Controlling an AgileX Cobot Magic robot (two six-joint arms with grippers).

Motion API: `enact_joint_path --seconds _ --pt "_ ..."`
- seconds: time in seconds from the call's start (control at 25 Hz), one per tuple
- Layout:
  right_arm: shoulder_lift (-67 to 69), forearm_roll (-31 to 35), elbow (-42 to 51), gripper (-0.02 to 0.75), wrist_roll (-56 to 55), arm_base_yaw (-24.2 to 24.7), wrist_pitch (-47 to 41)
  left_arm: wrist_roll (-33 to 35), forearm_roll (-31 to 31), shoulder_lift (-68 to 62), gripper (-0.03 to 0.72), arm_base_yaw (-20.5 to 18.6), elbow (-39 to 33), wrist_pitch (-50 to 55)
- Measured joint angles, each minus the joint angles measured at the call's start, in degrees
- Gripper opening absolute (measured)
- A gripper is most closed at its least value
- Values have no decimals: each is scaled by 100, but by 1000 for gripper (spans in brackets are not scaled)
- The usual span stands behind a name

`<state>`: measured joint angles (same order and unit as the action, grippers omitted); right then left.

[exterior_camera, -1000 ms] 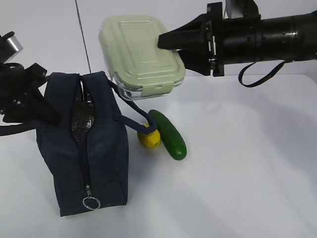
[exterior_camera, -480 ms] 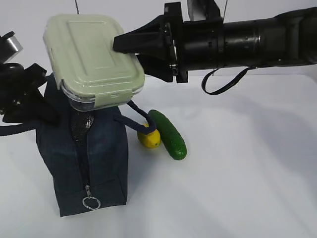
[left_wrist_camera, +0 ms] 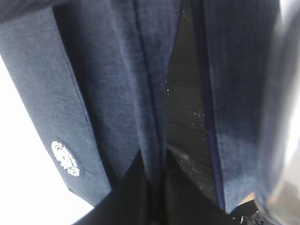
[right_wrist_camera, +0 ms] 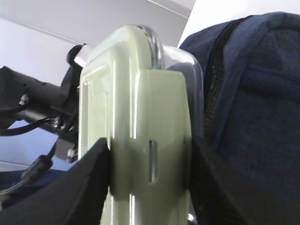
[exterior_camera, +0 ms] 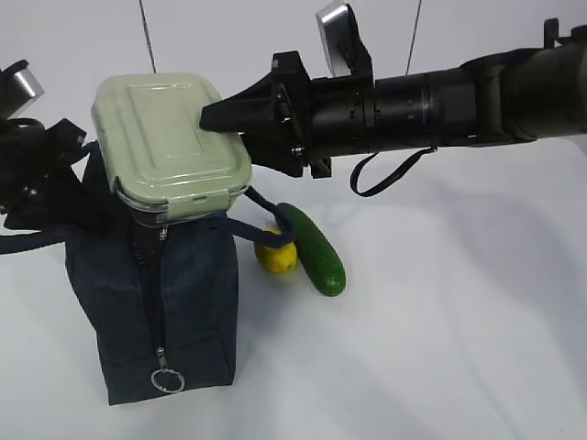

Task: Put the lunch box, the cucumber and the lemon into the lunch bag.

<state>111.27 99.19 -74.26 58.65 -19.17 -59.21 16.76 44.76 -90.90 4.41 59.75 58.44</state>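
My right gripper [exterior_camera: 213, 124] is shut on the lunch box [exterior_camera: 156, 137], a clear box with a pale green lid, gripping its right end [right_wrist_camera: 140, 93]. The box hangs tilted right at the top opening of the navy lunch bag [exterior_camera: 188, 293]. My left gripper [left_wrist_camera: 157, 187] is shut on the fabric edge of the bag's unzipped opening [left_wrist_camera: 185, 108] and holds it apart. The lemon [exterior_camera: 277, 258] and the cucumber [exterior_camera: 316, 249] lie side by side on the table to the right of the bag, under a strap handle [exterior_camera: 257, 229].
The bag's zipper ends in a silver ring pull [exterior_camera: 167, 380] at its front bottom. The white table [exterior_camera: 440, 321] stretches to the right and front. My left arm [exterior_camera: 32, 174] stays at the bag's far left side.
My right gripper has carried the lunch box left and down, from above the lemon and cucumber to the bag's top opening. The left gripper, bag, lemon and cucumber have stayed put.
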Motion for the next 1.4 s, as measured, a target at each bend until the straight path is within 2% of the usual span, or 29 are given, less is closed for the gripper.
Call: enact_joint_path --seconds 0.32,0.84,1.12,1.4 --pt "99 -28 -28 369 0 0 494 157 232 0 1 0 0 13" --pt "99 -1358 -170 369 0 0 920 348 560 0 1 0 0 78" --pt "99 -2010 -665 369 -12 0 1324 656 1048 0 1 0 0 111" --pt "103 -2514 -707 369 -233 -23 1346 1071 1622 0 1 0 0 111"
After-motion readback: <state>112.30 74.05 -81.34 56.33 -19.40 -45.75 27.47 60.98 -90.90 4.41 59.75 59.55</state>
